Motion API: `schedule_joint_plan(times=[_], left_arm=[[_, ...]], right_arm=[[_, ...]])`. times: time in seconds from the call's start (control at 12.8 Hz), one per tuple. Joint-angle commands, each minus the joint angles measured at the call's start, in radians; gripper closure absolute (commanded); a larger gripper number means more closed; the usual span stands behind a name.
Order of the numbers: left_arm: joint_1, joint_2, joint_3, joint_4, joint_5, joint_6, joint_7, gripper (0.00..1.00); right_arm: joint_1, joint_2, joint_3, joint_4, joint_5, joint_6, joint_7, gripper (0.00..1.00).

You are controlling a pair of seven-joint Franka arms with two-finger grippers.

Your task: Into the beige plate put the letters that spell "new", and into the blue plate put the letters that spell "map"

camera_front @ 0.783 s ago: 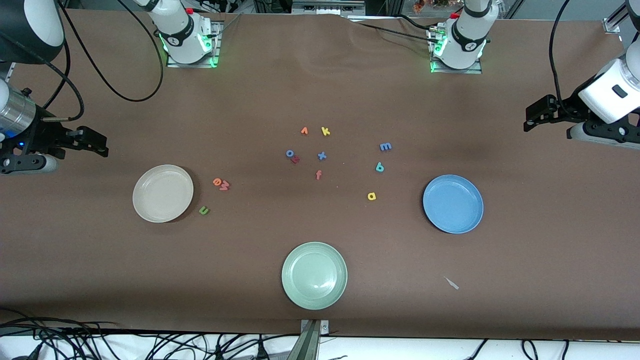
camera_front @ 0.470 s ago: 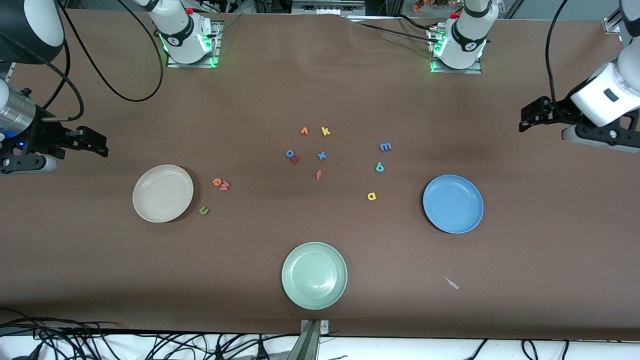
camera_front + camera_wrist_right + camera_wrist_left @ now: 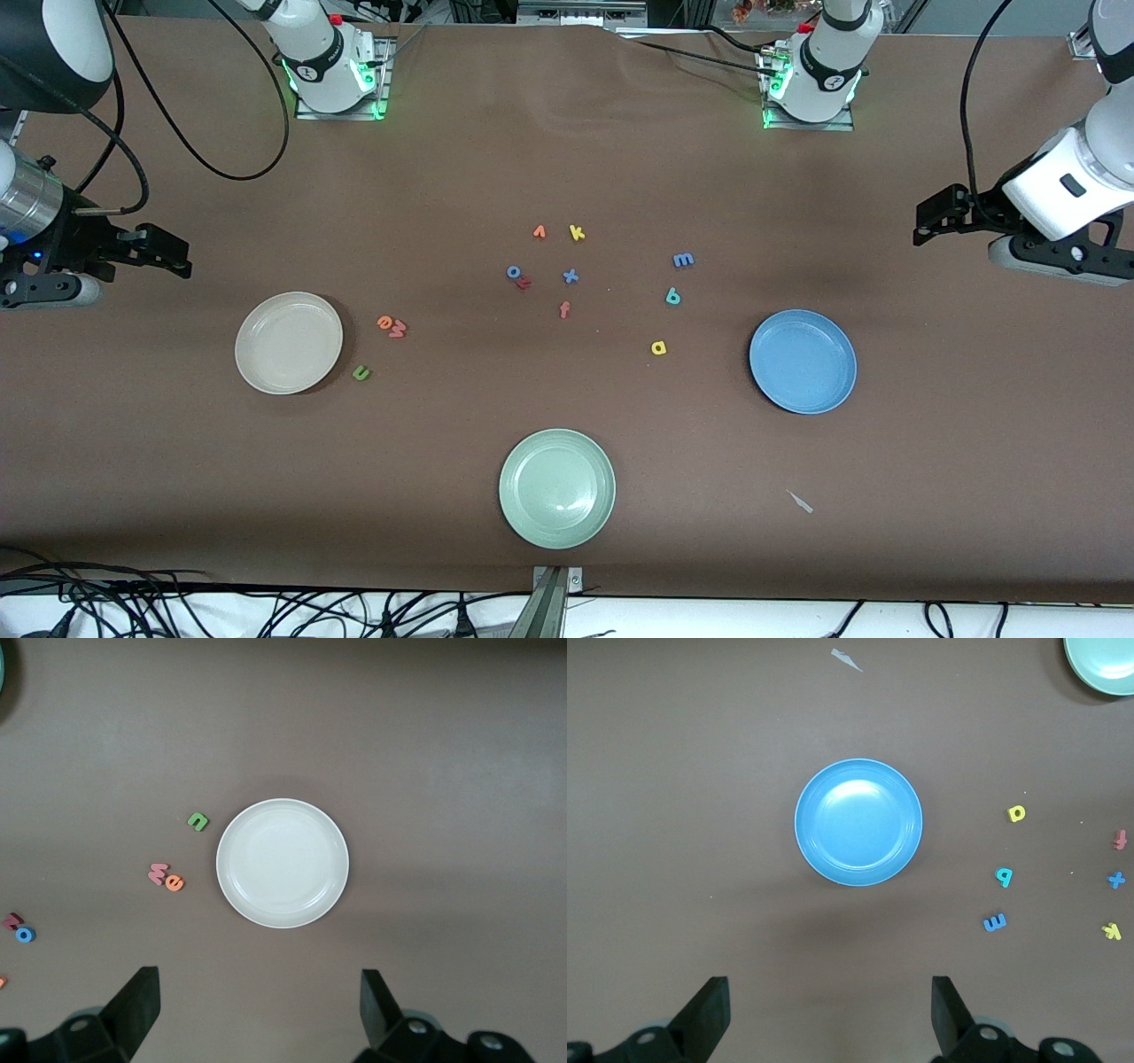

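i hold both tools up with fingers apart: left tool (image 3: 824, 1014) over bare tabletop (image 3: 930, 425) near the blue plate (image 3: 803, 361), right tool (image 3: 257, 1010) by the beige plate (image 3: 288, 342); n (image 3: 361, 373), e (image 3: 384, 322), w (image 3: 398, 330), m (image 3: 683, 260), a (image 3: 658, 348), p (image 3: 673, 296) lie on the tabletop between the plates.

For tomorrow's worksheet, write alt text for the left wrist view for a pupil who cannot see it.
An empty blue plate lies on a brown table, seen from above between the open left gripper. Beside the plate lie a yellow a, teal p and blue m.
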Motion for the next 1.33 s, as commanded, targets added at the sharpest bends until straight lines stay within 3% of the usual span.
schedule_joint_plan(times=[0.0,1.25], left_arm=[[0.002,0.014,-0.002,0.032,0.024,-0.019,-0.014,0.00],[-0.001,0.030,-0.005,0.030,0.024,-0.019,-0.040,0.00]], right_arm=[[0.001,0.004,0.001,0.022,-0.010,-0.018,0.013,0.00],[0.001,0.002,0.001,0.022,-0.003,-0.017,0.016,0.00]])
